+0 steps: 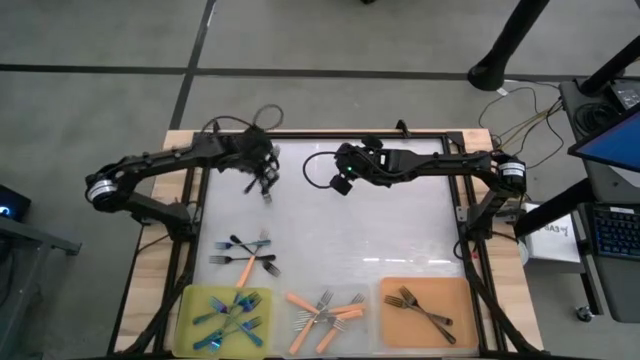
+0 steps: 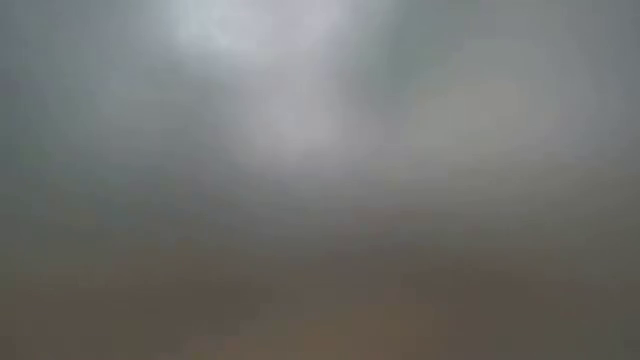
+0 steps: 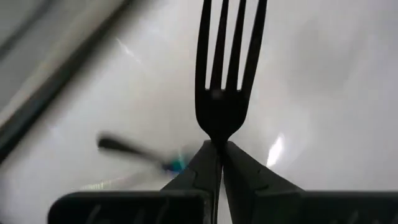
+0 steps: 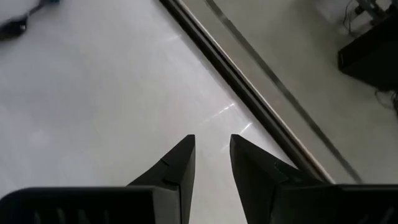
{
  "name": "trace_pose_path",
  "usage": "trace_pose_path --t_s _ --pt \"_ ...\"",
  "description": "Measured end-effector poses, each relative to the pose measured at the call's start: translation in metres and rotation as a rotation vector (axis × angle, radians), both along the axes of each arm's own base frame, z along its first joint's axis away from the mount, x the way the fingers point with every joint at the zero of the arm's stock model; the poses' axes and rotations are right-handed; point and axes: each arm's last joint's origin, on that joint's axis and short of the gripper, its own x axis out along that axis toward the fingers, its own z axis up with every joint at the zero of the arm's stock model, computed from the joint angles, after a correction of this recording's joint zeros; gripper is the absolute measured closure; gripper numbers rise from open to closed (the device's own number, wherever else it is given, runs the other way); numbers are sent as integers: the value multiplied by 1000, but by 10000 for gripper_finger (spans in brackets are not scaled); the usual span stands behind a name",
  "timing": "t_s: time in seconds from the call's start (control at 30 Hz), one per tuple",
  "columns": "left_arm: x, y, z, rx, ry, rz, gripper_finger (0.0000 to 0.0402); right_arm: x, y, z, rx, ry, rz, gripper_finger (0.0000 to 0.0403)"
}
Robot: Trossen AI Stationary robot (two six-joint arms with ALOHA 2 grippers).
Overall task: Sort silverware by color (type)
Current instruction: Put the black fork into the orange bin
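- Over the far left part of the white table (image 1: 330, 225), your left gripper (image 3: 219, 149) is pinched tight on a dark fork (image 3: 227, 68), tines pointing away from the fingers.
- Beside it toward the middle, your right gripper (image 4: 211, 146) hangs with its jaws a narrow gap apart, nothing between them.
- Near the front left you have a loose cluster of forks (image 1: 245, 258) on the table: dark, blue and one orange-handled.
- Along the front edge, blue forks lie in the yellow tray (image 1: 190, 305), orange-handled forks (image 1: 325, 312) in the middle, dark forks on the orange tray (image 1: 395, 325).
- Your low view shows only blur.
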Motion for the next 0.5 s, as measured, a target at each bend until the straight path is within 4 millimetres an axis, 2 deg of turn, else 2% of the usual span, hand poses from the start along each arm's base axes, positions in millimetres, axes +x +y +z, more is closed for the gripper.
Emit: trace_pose_path --t_s 0.13,0.27,0.37,0.5 --pt "11 4 23 92 -342 148 401 6 0 2 27 -90 -3 312" --pt "27 -2 46 158 -629 141 401 20 2 3 117 -222 126 312" --pt "37 -10 52 176 -716 106 401 29 7 8 122 -310 219 312" --pt "44 -18 47 229 -680 142 402 35 16 14 77 -351 290 312"
